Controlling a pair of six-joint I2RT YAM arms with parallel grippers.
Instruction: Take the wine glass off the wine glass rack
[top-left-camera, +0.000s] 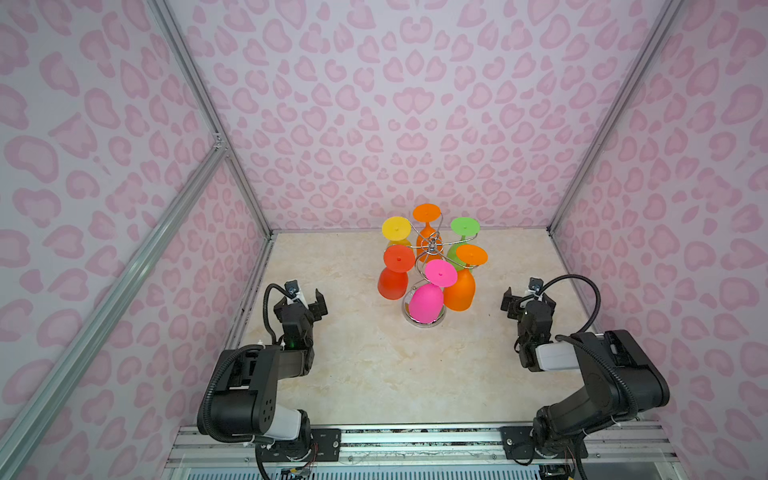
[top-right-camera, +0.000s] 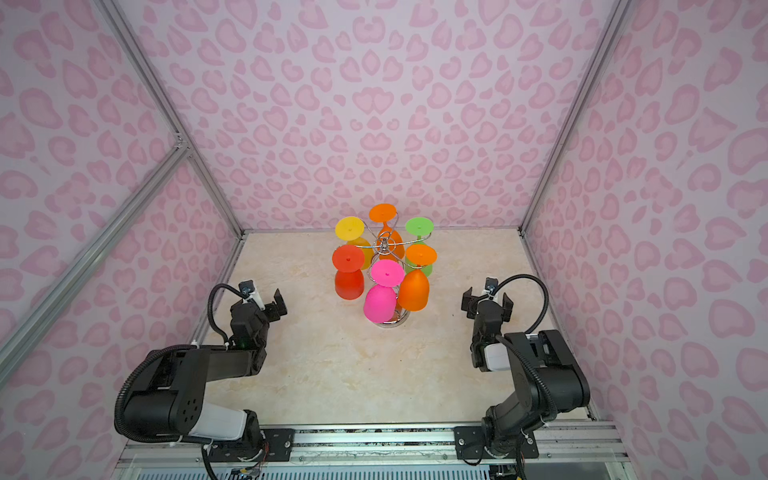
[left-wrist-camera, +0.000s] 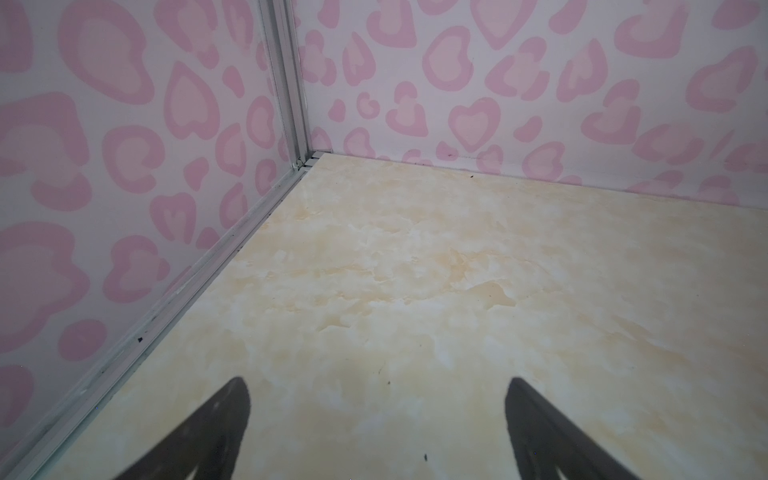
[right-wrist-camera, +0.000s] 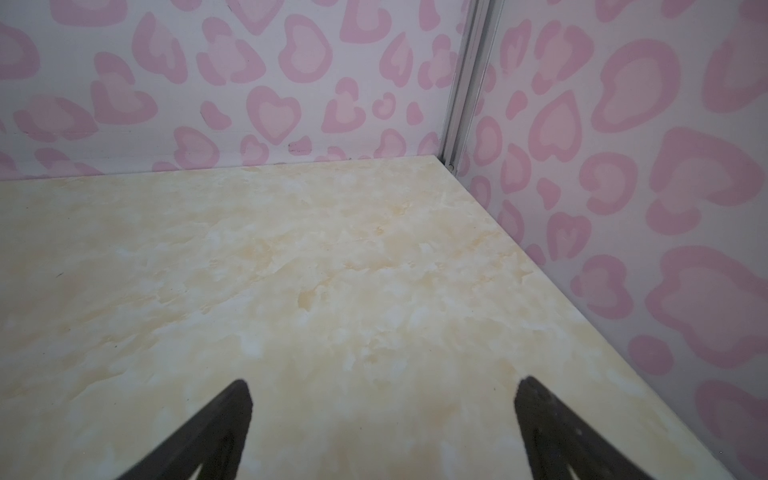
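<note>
The wine glass rack (top-left-camera: 432, 246) (top-right-camera: 385, 245), chrome wire on a round mirrored base, stands toward the back middle of the table in both top views. Several coloured wine glasses hang from it upside down: a pink wine glass (top-left-camera: 426, 301) (top-right-camera: 380, 305) nearest the front, a red one (top-left-camera: 392, 284) to its left and an orange one (top-left-camera: 459, 291) to its right. My left gripper (top-left-camera: 302, 305) (top-right-camera: 257, 307) (left-wrist-camera: 376, 386) is open and empty, well left of the rack. Well to the right, my right gripper (top-left-camera: 528, 301) (top-right-camera: 487, 303) (right-wrist-camera: 382, 384) is open and empty too. Neither wrist view shows the rack.
The marble-look table (top-left-camera: 374, 374) is boxed in by pink heart-patterned walls (top-left-camera: 415, 104) with aluminium corner posts (left-wrist-camera: 291, 104) (right-wrist-camera: 465, 83). Both arm bases sit on a metal rail (top-left-camera: 415, 440) at the front edge.
</note>
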